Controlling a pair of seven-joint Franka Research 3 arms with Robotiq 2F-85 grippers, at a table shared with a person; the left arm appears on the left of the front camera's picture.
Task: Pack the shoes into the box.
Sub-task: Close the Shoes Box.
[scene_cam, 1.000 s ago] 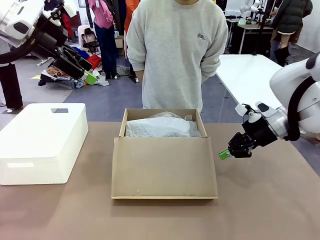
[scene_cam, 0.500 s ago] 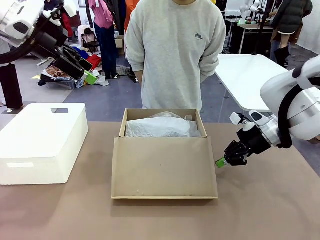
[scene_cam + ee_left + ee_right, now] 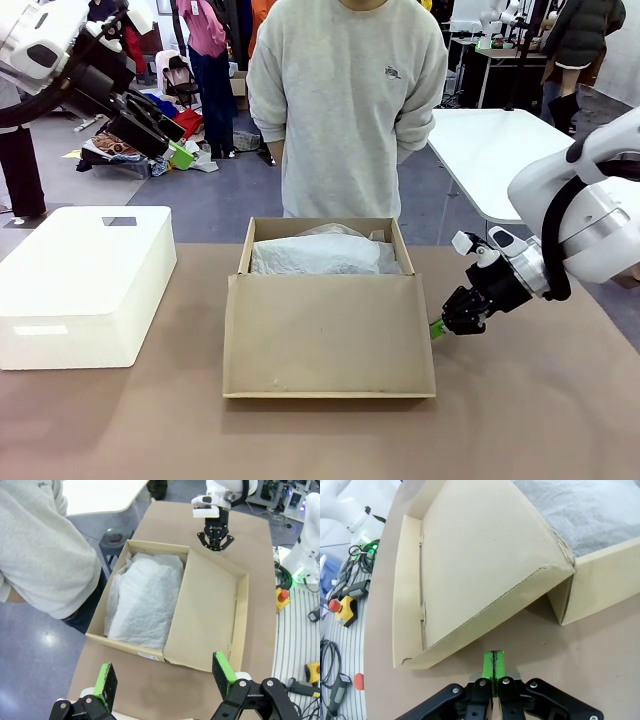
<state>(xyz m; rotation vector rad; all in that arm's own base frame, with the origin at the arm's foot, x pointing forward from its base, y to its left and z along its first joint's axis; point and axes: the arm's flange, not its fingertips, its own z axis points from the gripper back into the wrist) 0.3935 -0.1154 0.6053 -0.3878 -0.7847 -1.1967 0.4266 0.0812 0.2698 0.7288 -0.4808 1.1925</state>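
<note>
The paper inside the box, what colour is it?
White paper, seen best in the left wrist view.

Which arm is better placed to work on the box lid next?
Right, probably. Its shut end effector sits low at the table, next to the lid flap of the box. The left end effector hangs open, raised well off to the side.

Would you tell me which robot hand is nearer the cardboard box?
The right hand, shut, sits right beside the cardboard box lid's right edge; the left hand hangs open, high above the table's far left.
</note>
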